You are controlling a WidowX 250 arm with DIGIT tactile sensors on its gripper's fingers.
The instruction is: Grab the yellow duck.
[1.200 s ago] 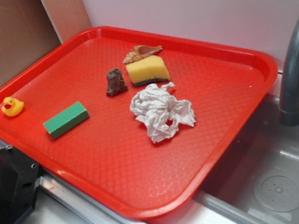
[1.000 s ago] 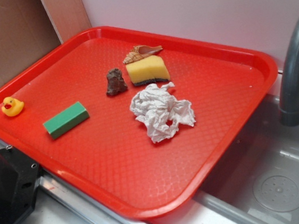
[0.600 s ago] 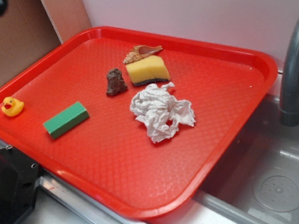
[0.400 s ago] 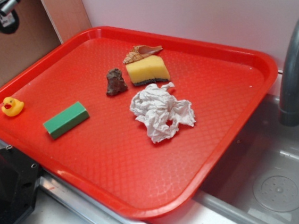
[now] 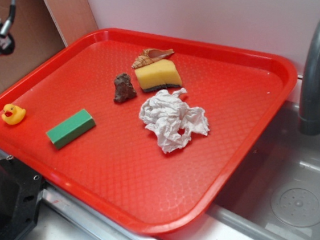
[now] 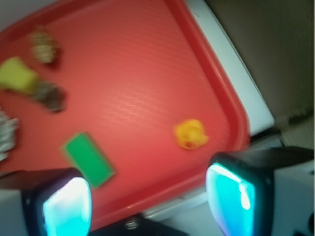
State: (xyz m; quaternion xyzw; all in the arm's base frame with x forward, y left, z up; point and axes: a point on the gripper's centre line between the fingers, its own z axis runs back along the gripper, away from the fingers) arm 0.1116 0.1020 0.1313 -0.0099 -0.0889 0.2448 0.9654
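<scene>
- Yellow duck [image 5: 13, 114] sits upright near the red tray's [image 5: 268, 62] left corner, orange beak facing the tray's near-left rim.
- Green block [image 5: 70, 128] lies just beside it, toward the tray's middle.
- End effector [image 6: 147, 196] hangs above, well apart from the duck, fingers [image 6: 231, 194] spread wide and empty.

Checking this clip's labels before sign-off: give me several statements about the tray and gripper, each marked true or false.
1. The yellow duck sits near the red tray's edge. True.
2. The gripper is shut on the duck. False: it is open, well above the tray.
3. The green block lies beside the duck, apart from it. True.
4. The crumpled paper covers the sponge. False: it lies beside it.
</scene>
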